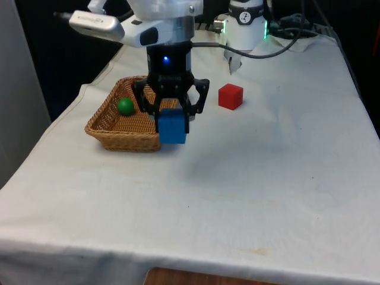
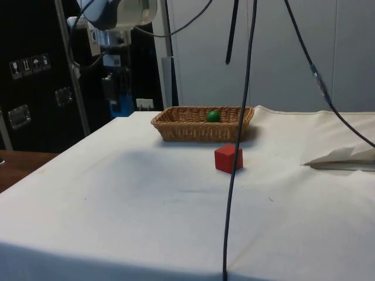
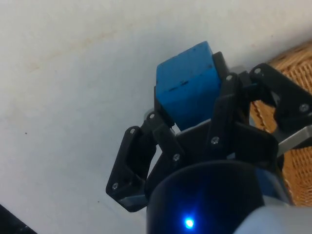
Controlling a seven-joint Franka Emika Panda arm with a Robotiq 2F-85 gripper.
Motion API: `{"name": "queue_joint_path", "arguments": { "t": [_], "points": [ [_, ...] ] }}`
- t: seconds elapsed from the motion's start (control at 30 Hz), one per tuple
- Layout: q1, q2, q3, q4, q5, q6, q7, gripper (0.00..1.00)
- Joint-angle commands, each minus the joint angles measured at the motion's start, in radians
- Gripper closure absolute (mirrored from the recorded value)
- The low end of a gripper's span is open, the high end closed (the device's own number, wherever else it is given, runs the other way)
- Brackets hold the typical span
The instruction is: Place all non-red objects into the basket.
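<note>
Blue cube [image 1: 173, 126] pinched between fingers [image 3: 163, 127], seemingly lifted beside basket [image 1: 107, 126].

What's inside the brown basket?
A green ball lies inside the basket. The gripper, holding a blue block, covers the basket's corner in the front view, so that bit stays hidden there.

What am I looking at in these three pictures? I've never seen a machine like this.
It is a white robot arm ending in a black two-finger gripper. One picture looks across the table, one from its side, one from a camera on the wrist. The gripper holds a blue block in the air beside a wicker basket, clear of the cloth. A green ball already lies in the basket. A red cube sits on the white cloth, apart from the basket. The job is to put everything that isn't red into the basket.
</note>
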Motion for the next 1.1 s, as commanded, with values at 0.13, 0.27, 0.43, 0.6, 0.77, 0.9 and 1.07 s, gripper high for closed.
{"name": "queue_joint_path", "arguments": {
  "t": [0.13, 0.27, 0.43, 0.6, 0.77, 0.9, 1.07],
  "points": [
    [0.006, -0.032, -0.017, -0.042, -0.004, 0.011, -0.022, 0.98],
    [0.008, -0.061, -0.031, -0.081, -0.003, 0.017, -0.045, 0.98],
    [0.009, -0.088, -0.041, -0.12, -0.003, 0.023, -0.066, 0.98],
    [0.009, -0.115, -0.054, -0.159, -0.003, 0.029, -0.09, 0.98],
    [0.009, -0.142, -0.067, -0.199, -0.003, 0.036, -0.114, 0.98],
    [0.01, -0.165, -0.079, -0.24, -0.003, 0.046, -0.139, 0.98],
    [0.011, -0.184, -0.087, -0.274, -0.004, 0.058, -0.158, 0.98]
  ]
}}
